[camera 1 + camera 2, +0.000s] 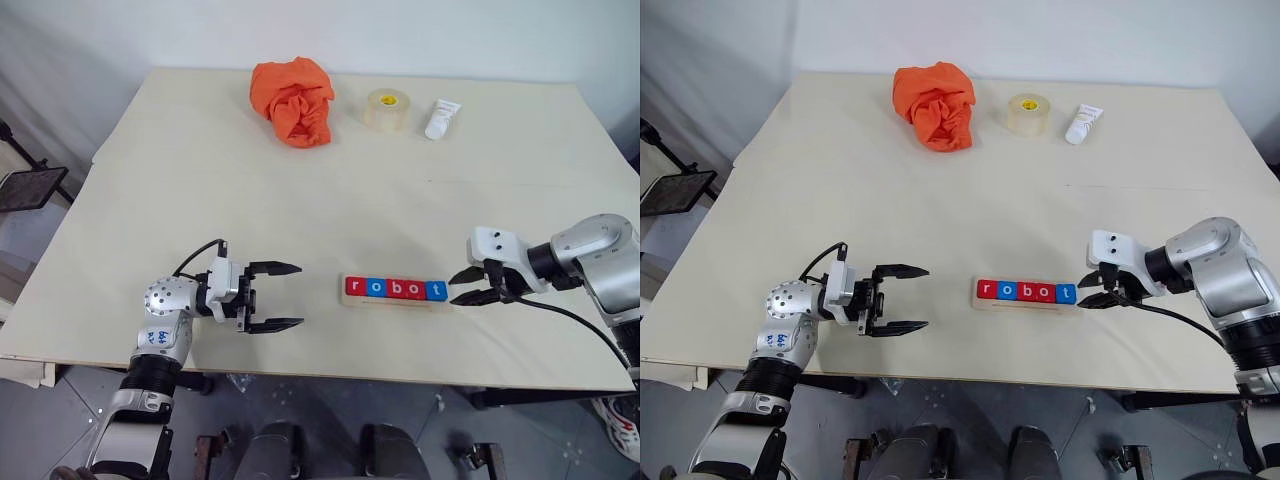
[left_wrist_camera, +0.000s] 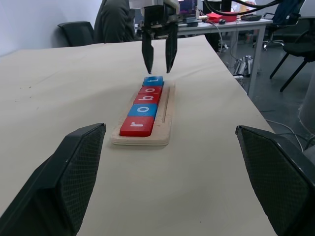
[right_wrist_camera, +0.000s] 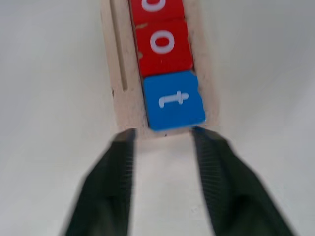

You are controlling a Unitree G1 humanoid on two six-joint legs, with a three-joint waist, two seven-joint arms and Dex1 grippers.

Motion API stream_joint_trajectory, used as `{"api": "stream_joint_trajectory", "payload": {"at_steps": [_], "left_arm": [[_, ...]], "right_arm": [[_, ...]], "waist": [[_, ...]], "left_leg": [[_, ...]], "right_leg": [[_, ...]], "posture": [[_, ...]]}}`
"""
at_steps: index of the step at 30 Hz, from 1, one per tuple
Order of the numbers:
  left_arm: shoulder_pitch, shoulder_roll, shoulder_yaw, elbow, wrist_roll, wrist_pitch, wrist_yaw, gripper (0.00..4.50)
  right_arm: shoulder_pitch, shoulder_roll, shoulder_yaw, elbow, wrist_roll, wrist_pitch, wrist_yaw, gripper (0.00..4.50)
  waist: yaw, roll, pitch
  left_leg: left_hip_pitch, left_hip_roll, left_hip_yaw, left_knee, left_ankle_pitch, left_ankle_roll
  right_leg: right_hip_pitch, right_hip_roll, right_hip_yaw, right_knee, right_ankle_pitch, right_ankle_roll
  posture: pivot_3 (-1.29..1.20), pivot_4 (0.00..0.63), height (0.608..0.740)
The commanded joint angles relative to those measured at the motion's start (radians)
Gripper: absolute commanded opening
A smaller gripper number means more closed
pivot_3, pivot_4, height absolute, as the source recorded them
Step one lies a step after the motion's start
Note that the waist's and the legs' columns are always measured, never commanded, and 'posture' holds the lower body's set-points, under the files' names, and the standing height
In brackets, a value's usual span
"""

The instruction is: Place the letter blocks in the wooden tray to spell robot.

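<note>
We see all five letter blocks (image 1: 396, 289) sitting in the wooden tray (image 1: 346, 301), reading r-o-b-o-t: red r, blue o, red b, red o, blue t. The tray lies near the front edge of the surface (image 1: 300, 200), between the two grippers. Right gripper (image 1: 470, 284) is just beside the t end of the tray, jaws slightly apart, gripping nothing. Left gripper (image 1: 285, 296) hangs well apart from the tray on its r side, pointing toward it, jaws wide apart and empty. At the far edge: orange cloth (image 1: 293, 100), tape roll (image 1: 387, 109), white tube (image 1: 441, 118).
</note>
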Motion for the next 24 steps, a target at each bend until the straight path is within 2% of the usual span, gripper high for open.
{"api": "stream_joint_trajectory", "payload": {"at_steps": [1,2,3,12,17,20,24], "left_arm": [[0.005,0.006,0.004,-0.036,0.001,-0.011,0.000,4.50],[0.007,0.007,0.005,-0.039,0.001,-0.010,0.001,4.50],[0.009,0.007,0.006,-0.043,0.000,-0.009,0.002,4.50],[0.015,0.014,0.008,-0.052,0.003,-0.007,0.010,4.50],[0.009,0.007,0.016,-0.055,0.005,0.008,0.052,4.50],[0.000,-0.001,0.023,-0.050,0.014,-0.002,0.098,4.50],[-0.010,-0.002,0.025,-0.043,0.037,-0.019,0.144,4.50]], "right_arm": [[0.000,0.005,-0.021,0.007,0.007,-0.032,-0.011,0.43],[-0.002,0.011,-0.019,0.008,0.010,-0.035,-0.011,0.13],[-0.004,0.016,-0.018,0.008,0.012,-0.034,-0.012,0.04],[-0.012,0.040,-0.016,0.016,0.010,-0.029,-0.024,0.04],[0.031,0.009,-0.125,0.001,0.073,-0.068,-0.046,0.04],[0.085,0.008,-0.232,-0.001,0.161,-0.066,-0.043,0.60],[0.178,-0.005,-0.363,0.003,0.274,-0.033,-0.014,1.99]], "waist": [[0.000,0.000,0.000],[0.000,0.000,0.000],[0.000,0.000,0.000],[0.000,0.000,0.000],[0.003,0.000,0.000],[0.007,0.000,0.000],[0.013,0.000,0.000]], "left_leg": [[0.000,0.000,0.000,0.000,0.000,0.000],[0.000,0.000,0.000,0.000,0.000,0.000],[0.000,0.000,0.000,0.000,0.000,0.000],[0.000,0.000,0.000,0.000,0.000,0.000],[0.000,0.000,0.000,0.000,0.000,0.000],[0.000,0.000,-0.001,0.000,0.000,0.000],[0.000,0.000,-0.001,0.000,0.000,0.000]], "right_leg": [[0.000,0.000,0.000,0.000,0.000,0.000],[0.000,0.000,0.000,0.000,0.000,0.000],[0.000,0.000,0.000,0.000,0.000,0.000],[0.000,0.000,0.000,0.000,0.000,0.000],[0.000,0.000,0.000,0.000,0.000,0.000],[0.001,0.000,-0.001,0.000,0.000,0.000],[0.002,0.000,-0.001,-0.001,0.000,0.000]], "posture": [[0.00,0.150,0.740],[0.00,0.150,0.740],[0.00,0.150,0.740],[0.00,0.150,0.740],[0.00,0.150,0.740],[0.00,0.150,0.740],[0.00,0.150,0.740]]}}
